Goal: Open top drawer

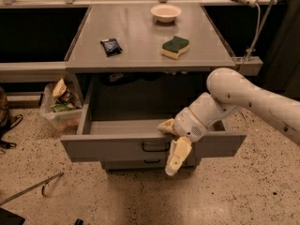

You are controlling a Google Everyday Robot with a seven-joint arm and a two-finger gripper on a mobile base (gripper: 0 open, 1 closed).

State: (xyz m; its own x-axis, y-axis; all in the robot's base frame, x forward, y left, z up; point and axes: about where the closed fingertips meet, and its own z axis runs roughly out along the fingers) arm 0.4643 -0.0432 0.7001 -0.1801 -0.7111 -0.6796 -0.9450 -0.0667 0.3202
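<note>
The top drawer [117, 146] is pulled far out from under the grey counter, and its deep grey tray [126, 109] holds a few things at the back. Its small black loop handle [154, 147] sits in the middle of the wide front. My gripper [170, 146] hangs at the drawer's front, just right of the handle. One pale finger [166, 126] lies over the top edge of the front and the other [177, 156] points down in front of it. The fingers are spread apart and hold nothing.
A narrower drawer [149, 162] shows below the top one. On the counter lie a white bowl [165, 12], a green and yellow sponge [175, 47] and a dark packet [111, 46]. A clear bin with rubbish [60, 107] stands at the left on the speckled floor.
</note>
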